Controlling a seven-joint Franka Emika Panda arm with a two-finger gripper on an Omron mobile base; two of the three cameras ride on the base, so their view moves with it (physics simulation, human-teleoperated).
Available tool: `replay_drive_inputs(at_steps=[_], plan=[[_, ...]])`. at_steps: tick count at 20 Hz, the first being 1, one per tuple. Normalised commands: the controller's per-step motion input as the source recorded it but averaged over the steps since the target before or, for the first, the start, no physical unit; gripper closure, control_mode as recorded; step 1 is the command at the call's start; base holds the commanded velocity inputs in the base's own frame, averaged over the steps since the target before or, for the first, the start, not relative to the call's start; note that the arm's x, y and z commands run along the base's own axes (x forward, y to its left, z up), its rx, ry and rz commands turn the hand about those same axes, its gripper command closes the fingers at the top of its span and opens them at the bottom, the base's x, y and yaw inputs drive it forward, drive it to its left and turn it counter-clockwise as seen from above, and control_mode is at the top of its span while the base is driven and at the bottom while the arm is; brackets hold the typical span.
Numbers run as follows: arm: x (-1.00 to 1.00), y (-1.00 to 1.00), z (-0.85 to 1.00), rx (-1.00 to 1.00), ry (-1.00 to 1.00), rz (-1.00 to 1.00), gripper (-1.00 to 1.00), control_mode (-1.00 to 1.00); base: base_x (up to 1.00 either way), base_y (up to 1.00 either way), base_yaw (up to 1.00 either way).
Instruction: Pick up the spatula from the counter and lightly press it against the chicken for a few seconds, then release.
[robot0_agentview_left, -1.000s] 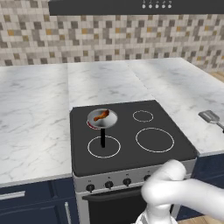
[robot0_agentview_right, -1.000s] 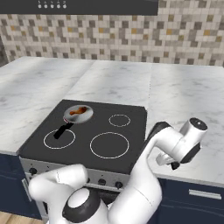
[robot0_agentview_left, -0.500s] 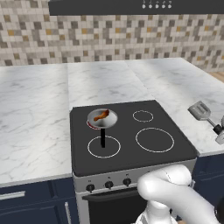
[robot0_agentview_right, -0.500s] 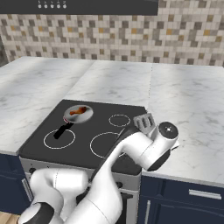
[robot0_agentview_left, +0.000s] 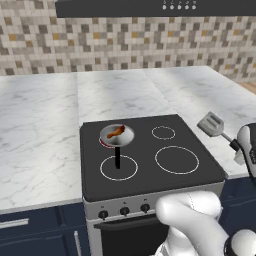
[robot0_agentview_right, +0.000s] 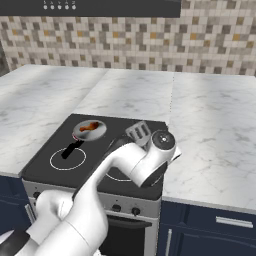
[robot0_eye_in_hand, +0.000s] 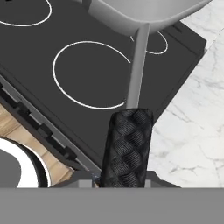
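- Claw of mine (robot0_eye_in_hand: 121, 177) is pinching the spatula (robot0_agentview_left: 212, 123) by its black textured grip. In the hand view the shaft runs from the grip toward 12 o'clock, up to the pale blade.
- At 10 o'clock on the stove (robot0_agentview_left: 150, 172) sits the pan (robot0_agentview_left: 120, 142), its dark handle pointing to 6 o'clock over the front-left ring.
- Inside that pan lies the chicken (robot0_agentview_left: 116, 132). Nothing touches it, so I judge the pressing not yet begun.
- Between the pan and my tool lie the two right-hand rings of the cooktop.
- At 3 o'clock in the left base view, the spatula's blade hangs by the stove's right edge, over the marble counter (robot0_agentview_left: 225, 95). It looks raised off the stone, so I count the pick-up as done.
- What is left, as I judge it: carry the blade toward 9 o'clock, well across to the pan, and lower it onto the chicken. Then press lightly for a few seconds and let go.
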Motion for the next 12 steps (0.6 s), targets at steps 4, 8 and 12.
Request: replay_drive_inputs(at_steps=[4,8,12], plan=[[0.01,0.51,0.20,-0.07,0.00,0.19,1.00,-1.00,0.00,0.00,0.00],[0.08,0.53,0.18,-0.08,0.00,0.20,1.00,-1.00,0.00,0.00,0.00],[0.20,0.47,0.09,-0.07,0.00,0.15,1.00,-1.00,0.00,0.00,0.00]])
